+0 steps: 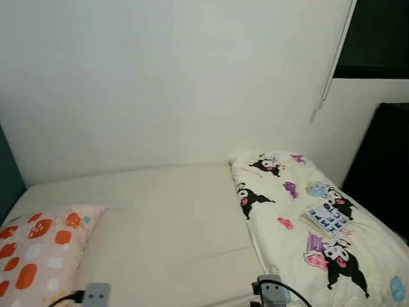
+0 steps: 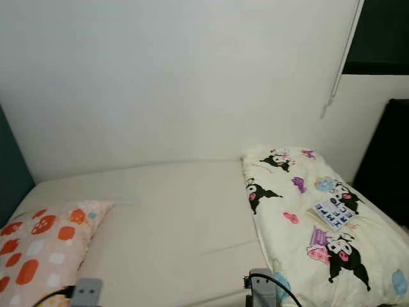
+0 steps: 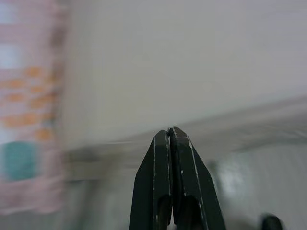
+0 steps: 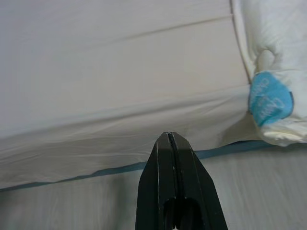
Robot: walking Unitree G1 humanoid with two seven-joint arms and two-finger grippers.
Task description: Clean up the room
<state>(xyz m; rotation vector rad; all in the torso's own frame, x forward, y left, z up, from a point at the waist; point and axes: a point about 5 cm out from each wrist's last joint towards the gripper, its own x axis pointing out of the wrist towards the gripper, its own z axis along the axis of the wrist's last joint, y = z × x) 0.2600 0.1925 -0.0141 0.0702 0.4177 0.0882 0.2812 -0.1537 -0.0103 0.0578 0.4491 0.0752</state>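
On the bed with the cream fitted sheet [image 1: 172,217], the white folded quilt printed with black cartoon figures [image 1: 307,224] lies along the right side, and the pink pillow with orange and white spots [image 1: 38,256] lies at the near left corner. The left hand [image 3: 169,132] and the right hand [image 4: 169,135] are both clenched and empty, low at the near edge of the bed. I judge the step is to tidy the bedding: each hand should first release, then pinch a free edge of the quilt, not the sheet under it.
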